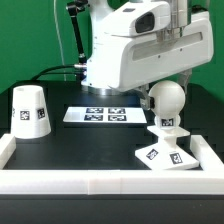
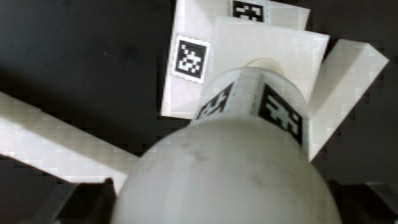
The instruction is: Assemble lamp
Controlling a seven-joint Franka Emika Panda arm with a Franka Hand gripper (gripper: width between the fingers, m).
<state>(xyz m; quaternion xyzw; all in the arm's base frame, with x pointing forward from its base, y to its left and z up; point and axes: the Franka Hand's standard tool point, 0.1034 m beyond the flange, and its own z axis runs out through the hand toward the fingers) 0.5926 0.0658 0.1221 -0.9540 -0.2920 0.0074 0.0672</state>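
Note:
The round white bulb [image 1: 166, 99] stands upright with its tagged neck pointing down onto the small square base [image 1: 160, 152], at the exterior view's right. My gripper [image 1: 166, 92] is closing on the bulb's round head from above. In the wrist view the bulb [image 2: 222, 150] fills the middle between my dark fingers [image 2: 80, 200], and its neck meets the base [image 2: 240, 55]. I cannot tell whether the neck is seated. The tapered shade [image 1: 30, 110] stands alone at the exterior view's left.
The marker board [image 1: 100, 115] lies flat in the middle of the black table. A low white wall [image 1: 100, 181] runs along the front and up the exterior view's right side [image 1: 207, 150], close beside the base. The arm's white body hangs over the back.

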